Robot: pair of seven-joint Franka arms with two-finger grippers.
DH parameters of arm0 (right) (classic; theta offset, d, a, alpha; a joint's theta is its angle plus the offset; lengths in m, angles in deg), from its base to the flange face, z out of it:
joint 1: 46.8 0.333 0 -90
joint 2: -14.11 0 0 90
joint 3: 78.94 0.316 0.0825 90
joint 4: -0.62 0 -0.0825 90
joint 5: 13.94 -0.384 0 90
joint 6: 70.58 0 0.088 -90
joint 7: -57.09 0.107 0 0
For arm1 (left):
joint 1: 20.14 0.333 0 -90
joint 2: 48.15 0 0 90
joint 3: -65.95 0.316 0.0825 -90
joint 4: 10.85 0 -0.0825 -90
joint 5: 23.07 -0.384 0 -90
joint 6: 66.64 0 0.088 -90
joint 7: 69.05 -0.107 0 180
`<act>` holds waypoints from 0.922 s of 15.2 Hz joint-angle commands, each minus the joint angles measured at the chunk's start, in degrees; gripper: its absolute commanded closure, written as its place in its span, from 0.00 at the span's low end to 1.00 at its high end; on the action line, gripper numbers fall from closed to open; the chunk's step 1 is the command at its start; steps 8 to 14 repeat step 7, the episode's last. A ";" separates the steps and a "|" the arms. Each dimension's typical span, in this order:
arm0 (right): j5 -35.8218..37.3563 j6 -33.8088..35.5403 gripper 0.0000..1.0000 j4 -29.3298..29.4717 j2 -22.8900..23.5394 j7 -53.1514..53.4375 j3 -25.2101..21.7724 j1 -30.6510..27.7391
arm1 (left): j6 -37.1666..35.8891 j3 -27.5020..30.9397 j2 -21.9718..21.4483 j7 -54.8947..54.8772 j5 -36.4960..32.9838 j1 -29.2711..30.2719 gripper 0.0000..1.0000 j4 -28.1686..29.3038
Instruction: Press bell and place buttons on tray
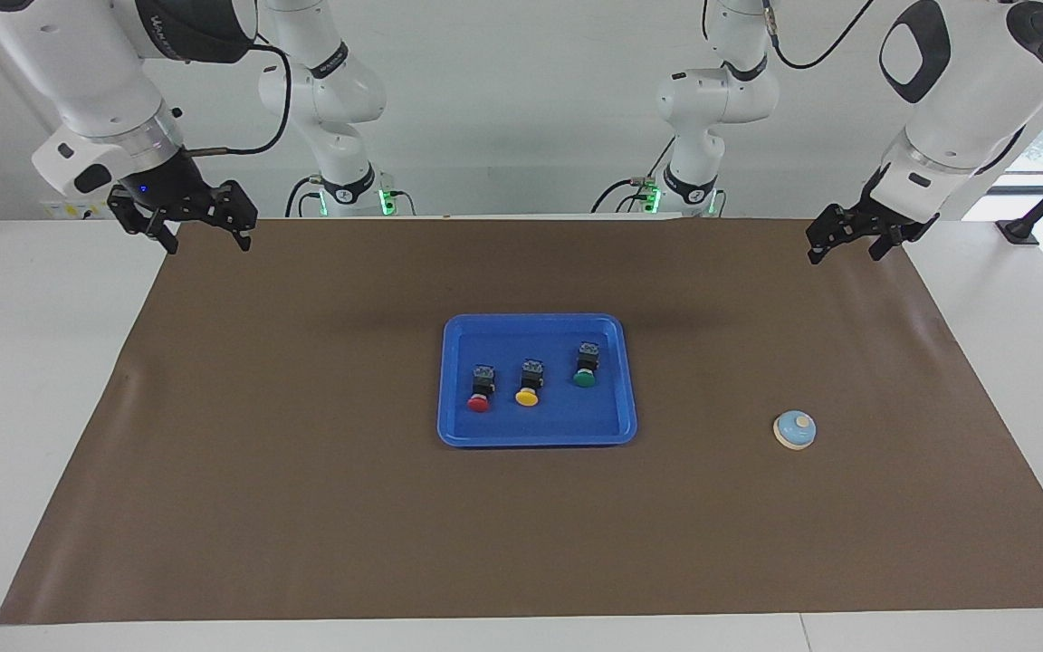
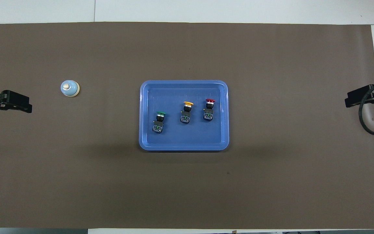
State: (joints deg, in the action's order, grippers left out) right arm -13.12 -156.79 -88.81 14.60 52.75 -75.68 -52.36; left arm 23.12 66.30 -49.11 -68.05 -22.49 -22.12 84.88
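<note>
The blue tray lies mid-mat and holds three buttons. They lie in a row on the tray floor: red, yellow and green. The light-blue bell stands alone on the mat toward the left arm's end. My left gripper hangs open and empty, raised over the mat's edge at that end, well clear of the bell. Over the mat's corner at the right arm's end, my right gripper waits open and empty.
A brown mat covers most of the white table. A black cable loops from the right arm over the mat's edge. Both arm bases stand at the robots' edge of the table.
</note>
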 commanded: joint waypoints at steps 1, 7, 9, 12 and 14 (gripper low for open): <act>0.59 -0.19 0.00 -1.27 -1.02 -1.20 0.43 -0.68 | -0.55 0.00 -0.54 -0.12 -0.67 -0.48 0.00 0.51; 0.59 -0.19 0.00 -1.27 -1.02 -1.20 0.43 -0.68 | -0.81 0.00 -0.45 -0.20 -0.58 -0.39 0.00 0.16; 0.59 -0.19 0.00 -1.27 -1.02 -1.20 0.43 -0.68 | -0.81 0.00 -0.45 -0.20 -0.58 -0.39 0.00 0.16; 0.59 -0.19 0.00 -1.27 -1.02 -1.20 0.43 -0.68 | -0.81 0.00 -0.45 -0.20 -0.58 -0.39 0.00 0.16; 0.59 -0.19 0.00 -1.27 -1.02 -1.20 0.43 -0.68 | -0.81 0.00 -0.45 -0.20 -0.58 -0.39 0.00 0.16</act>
